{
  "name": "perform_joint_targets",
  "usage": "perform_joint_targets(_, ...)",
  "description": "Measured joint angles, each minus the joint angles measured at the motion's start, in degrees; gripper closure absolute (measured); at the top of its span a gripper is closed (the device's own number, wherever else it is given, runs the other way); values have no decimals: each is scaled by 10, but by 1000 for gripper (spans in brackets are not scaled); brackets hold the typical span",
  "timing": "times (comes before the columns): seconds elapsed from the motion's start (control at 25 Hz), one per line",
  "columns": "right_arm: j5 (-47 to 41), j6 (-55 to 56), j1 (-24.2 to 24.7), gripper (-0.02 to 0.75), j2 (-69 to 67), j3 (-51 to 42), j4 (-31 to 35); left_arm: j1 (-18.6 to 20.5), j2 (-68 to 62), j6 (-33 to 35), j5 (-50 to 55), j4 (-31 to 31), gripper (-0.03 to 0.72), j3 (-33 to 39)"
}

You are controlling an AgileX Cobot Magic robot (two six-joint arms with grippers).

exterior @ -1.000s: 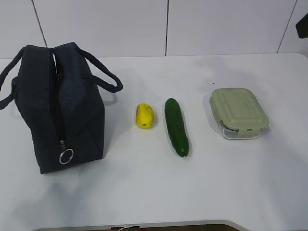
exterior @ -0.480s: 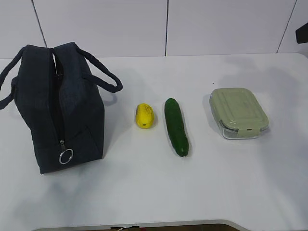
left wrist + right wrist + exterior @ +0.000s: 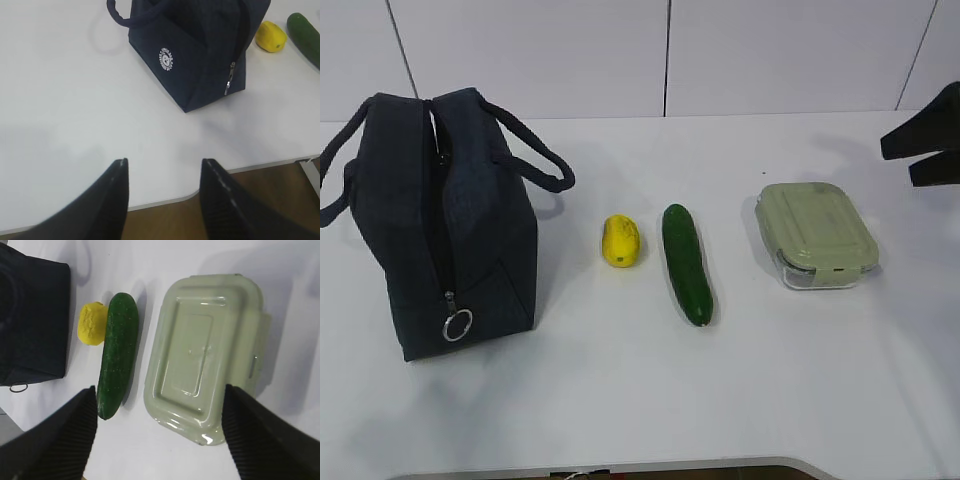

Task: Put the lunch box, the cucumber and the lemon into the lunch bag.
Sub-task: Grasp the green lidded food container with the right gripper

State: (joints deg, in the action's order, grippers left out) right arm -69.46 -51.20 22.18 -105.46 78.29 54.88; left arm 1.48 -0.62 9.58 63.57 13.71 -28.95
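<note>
Hovering spread above the lunch box (image 3: 202, 357), the right pincer (image 3: 157, 432) (left pincer (image 3: 162, 192) also spread) grips nothing.

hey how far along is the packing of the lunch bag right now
Nothing is packed yet. The lunch box, cucumber and lemon all lie on the table beside the lunch bag. In hand: the right gripper hangs open above the lunch box, touching nothing. The left gripper is open and empty near the table edge. All three items remain to be packed.
</note>
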Motion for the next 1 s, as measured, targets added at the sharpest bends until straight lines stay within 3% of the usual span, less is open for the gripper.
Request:
perform_joint_targets(0.6, 11, -62, 3, 121, -128, 6, 79, 0, 0, 0, 0, 0, 356, 0)
perform_joint_targets(1.0, 14, -90, 3, 130, -156, 17, 96, 0, 0, 0, 0, 0, 356, 0)
